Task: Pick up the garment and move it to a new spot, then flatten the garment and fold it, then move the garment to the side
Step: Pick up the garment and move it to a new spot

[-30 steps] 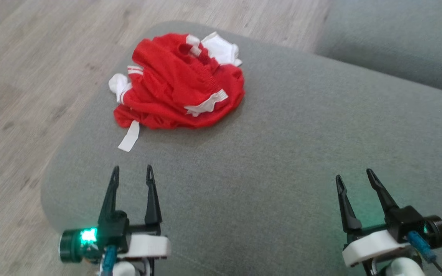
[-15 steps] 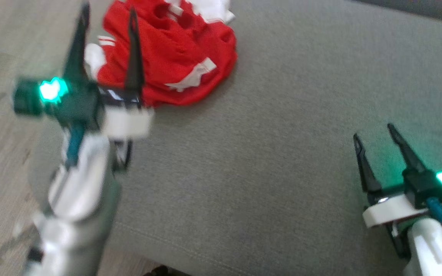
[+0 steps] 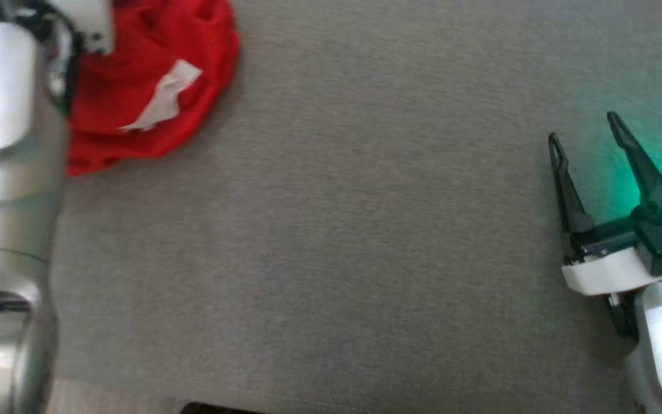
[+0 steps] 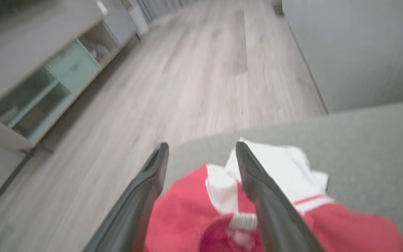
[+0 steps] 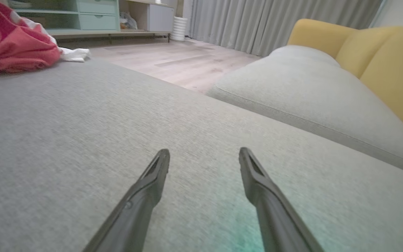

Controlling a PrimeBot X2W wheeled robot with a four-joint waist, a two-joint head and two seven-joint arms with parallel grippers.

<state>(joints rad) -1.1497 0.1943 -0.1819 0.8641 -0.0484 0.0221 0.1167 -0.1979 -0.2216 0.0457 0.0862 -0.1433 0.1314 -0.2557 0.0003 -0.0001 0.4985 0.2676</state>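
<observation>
My L gripper is wide open w/ nothing in it, right over the red garment. I think it's set to grab. R gripper is open too and empty, well apart on the gray cushion, prob. to keep clear. The garment sits bunched by the cushion's far left edge. L wrist view shows its white far part; in head view that's out of frame, past the top edge.

light: bright, soft, even | shadows: faint | glow: green tint on cushion beside right gripper | blur: left wrist view smeared, head view soft at left edge
</observation>
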